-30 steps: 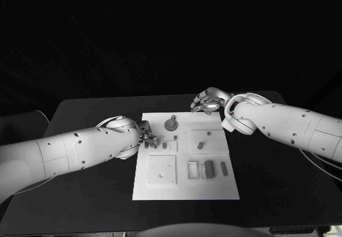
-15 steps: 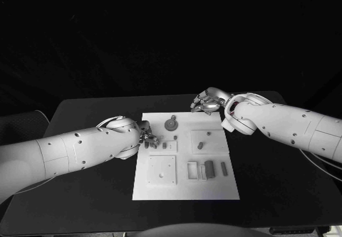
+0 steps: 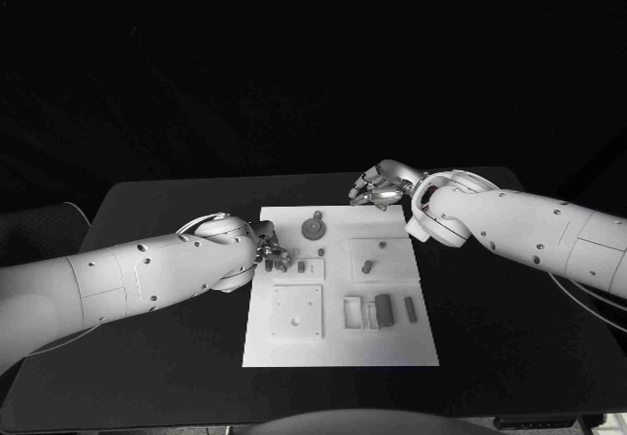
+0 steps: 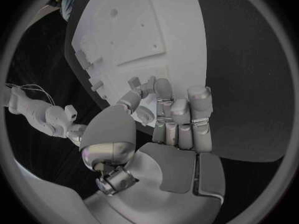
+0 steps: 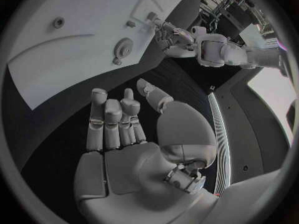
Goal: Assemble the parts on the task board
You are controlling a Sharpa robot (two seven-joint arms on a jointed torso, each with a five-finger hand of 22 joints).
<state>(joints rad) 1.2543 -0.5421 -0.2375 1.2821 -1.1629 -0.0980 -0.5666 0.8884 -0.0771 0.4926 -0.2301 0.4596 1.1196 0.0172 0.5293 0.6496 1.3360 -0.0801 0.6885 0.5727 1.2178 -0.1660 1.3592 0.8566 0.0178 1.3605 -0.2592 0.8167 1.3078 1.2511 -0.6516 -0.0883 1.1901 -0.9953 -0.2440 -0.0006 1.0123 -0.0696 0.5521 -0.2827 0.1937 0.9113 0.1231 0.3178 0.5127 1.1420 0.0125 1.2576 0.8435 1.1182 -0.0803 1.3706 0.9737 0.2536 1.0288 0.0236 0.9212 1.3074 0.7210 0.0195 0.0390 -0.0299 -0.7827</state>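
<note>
The white task board [image 3: 340, 337] lies in the middle of the black table [image 3: 170, 217]. My left hand [image 3: 268, 255] hovers over the board's left edge, its other fingers curled in. Its thumb and a finger close on what looks like a small dark part [image 3: 283, 264], beside a peg [image 3: 302, 267] standing in a small block. In the left wrist view this hand [image 4: 171, 134] curls over the board [image 4: 149, 30]. My right hand [image 3: 379, 188] hangs just beyond the board's far right corner. It holds nothing, as the right wrist view shows [image 5: 121, 129].
On the board sit a round gear-like part [image 3: 313, 227], also visible in the right wrist view [image 5: 123, 47], a raised square [image 3: 379, 254] with a small piece [image 3: 369, 266], a square plate [image 3: 298, 311], and bars lying flat near the front right.
</note>
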